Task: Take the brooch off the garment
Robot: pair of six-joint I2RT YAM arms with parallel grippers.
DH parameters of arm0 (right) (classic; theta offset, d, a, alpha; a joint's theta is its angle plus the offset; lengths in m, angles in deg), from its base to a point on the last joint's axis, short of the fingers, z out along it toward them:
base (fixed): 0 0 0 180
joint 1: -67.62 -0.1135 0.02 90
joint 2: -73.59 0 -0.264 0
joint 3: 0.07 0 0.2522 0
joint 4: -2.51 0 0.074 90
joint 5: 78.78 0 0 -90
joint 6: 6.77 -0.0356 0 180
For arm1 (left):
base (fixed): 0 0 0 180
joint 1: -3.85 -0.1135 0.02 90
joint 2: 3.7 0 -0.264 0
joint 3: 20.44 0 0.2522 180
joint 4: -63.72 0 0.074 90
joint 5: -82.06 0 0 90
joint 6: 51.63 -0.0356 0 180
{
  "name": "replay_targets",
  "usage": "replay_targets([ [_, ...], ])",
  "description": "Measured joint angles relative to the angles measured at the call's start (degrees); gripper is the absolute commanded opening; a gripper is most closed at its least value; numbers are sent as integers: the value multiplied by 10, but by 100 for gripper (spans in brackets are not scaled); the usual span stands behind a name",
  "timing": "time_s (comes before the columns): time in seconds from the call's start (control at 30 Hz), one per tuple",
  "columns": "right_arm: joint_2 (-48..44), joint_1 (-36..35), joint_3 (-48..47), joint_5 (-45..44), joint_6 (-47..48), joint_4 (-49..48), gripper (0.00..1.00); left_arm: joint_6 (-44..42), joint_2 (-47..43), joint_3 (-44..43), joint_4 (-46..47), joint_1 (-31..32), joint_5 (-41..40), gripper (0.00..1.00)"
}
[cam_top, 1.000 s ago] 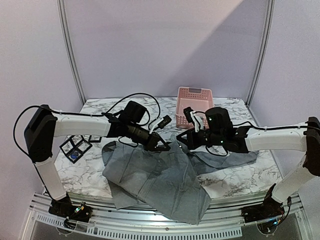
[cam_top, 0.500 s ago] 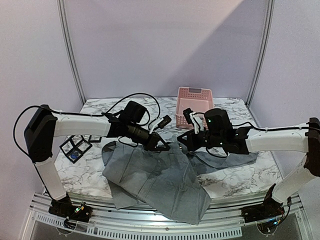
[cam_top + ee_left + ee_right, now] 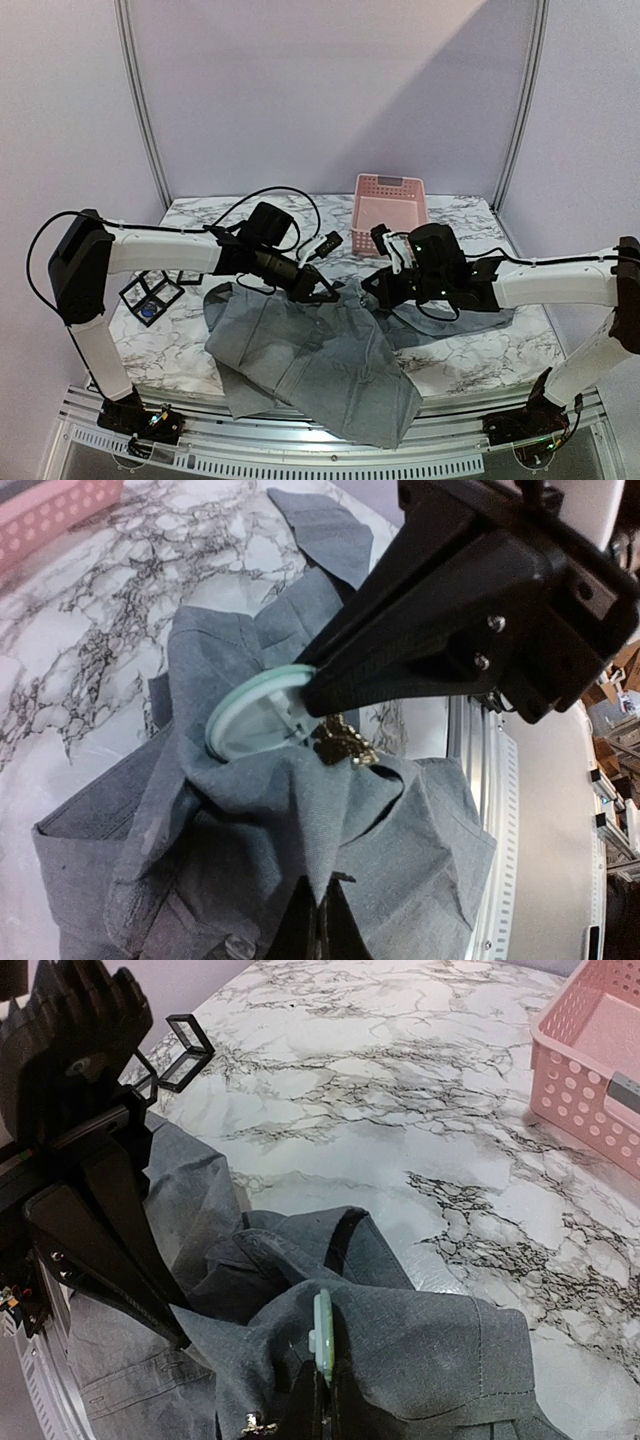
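So the left gripper [image 3: 181, 1336] clamps a fold of the garment [image 3: 300, 350], anchoring it I'd say, while the right gripper [image 3: 309, 696] pinches the pale round brooch [image 3: 250, 725] on the bunched cloth between them.

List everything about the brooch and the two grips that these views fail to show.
- Left wrist view: part of the brooch, covered by the right hand; the left hand tips, buried in garment folds.
- Right wrist view: the face of the brooch, seen edge-on.
- Top view: the brooch entirely, too small behind both hands.
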Motion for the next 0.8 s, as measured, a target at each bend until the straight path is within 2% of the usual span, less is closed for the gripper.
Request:
replay_targets([
  [0.33, -13, 0, 3, -62, -24, 21, 0, 0, 0, 0, -4, 0, -2, 0],
  [0.4, -17, 0, 3, -80, -33, 26, 0, 0, 0, 0, -6, 0, -6, 10],
  [0.5, -23, 0, 3, -108, -51, 31, 0, 2, 0, 0, -9, 0, -16, 33],
  [0.6, -24, 0, 3, -128, -68, 32, 0, 3, -3, -1, -13, 0, -34, 48],
  [0.8, -30, 22, 3, -126, -94, 21, 0, 1, -44, -1, -21, -2, -113, 62],
])
